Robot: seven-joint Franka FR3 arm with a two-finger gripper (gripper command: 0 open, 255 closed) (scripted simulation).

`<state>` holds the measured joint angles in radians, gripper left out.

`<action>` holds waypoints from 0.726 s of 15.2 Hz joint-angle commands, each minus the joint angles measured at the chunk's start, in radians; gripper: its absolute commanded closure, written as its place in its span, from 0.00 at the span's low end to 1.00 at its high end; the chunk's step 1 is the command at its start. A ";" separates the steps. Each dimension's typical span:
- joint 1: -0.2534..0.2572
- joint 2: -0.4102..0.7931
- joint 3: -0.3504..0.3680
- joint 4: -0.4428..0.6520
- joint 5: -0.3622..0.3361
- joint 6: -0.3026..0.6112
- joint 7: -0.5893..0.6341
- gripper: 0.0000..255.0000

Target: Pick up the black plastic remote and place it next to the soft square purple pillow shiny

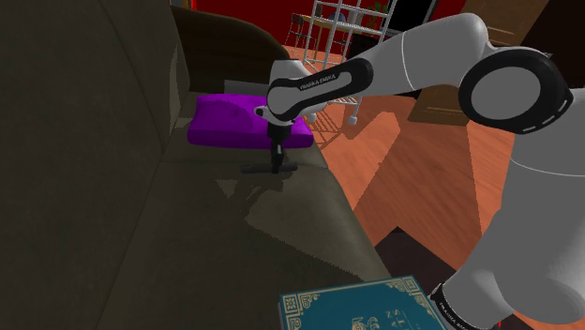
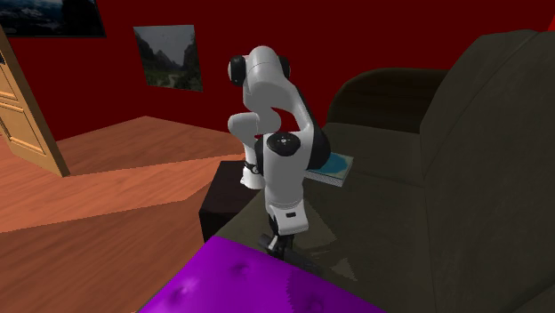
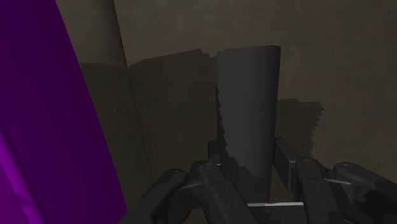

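Right, my pincer [image 1: 277,163] is down low over the sofa seat [image 1: 187,244] and clamped on the remote [image 3: 248,95]. The wrist view has its dark grey body standing up between my two black fingers [image 3: 286,159], both pressed against its sides. In the shoulder view the remote reads as a short dark bar lying crosswise under my fingertips, level, poking out on either side of them.

Just beyond it sits the purple pillow [image 1: 239,122], glossy and lying flat at the far end of the seat, up by the sofa's armrest [image 1: 230,47]. Pillow and remote are near neighbours, with a narrow strip of seat between them. Whether the remote rests on the cushion or hangs a touch above it, I honestly can't tell; the seat is dim down there.

My forearm comes in from the shoulder view's right, wrist pointing straight down. At the near end of the seat lies a teal book [image 1: 361,309] with a pale patterned border, well apart from the pillow. My stand [image 2: 222,200] is a dark box on the wooden floor [image 2: 116,204] beside the sofa. Behind all that, red walls, a wire rack [image 1: 337,28], a wooden door [image 2: 22,107] and a framed picture [image 2: 164,58].
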<state>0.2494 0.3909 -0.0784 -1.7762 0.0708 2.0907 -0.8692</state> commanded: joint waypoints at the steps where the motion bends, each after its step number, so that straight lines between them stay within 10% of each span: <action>1: 0.000 0.002 0.000 0.000 0.000 0.003 0.001 1.00; 5: 0.000 0.002 0.000 0.001 0.000 0.003 0.001 1.00; 6: 0.000 0.002 0.000 0.001 0.000 0.003 0.001 0.00; 11: 0.000 0.002 0.000 0.001 0.000 0.003 0.001 0.00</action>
<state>0.2501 0.3930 -0.0777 -1.7762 0.0712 2.0929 -0.8686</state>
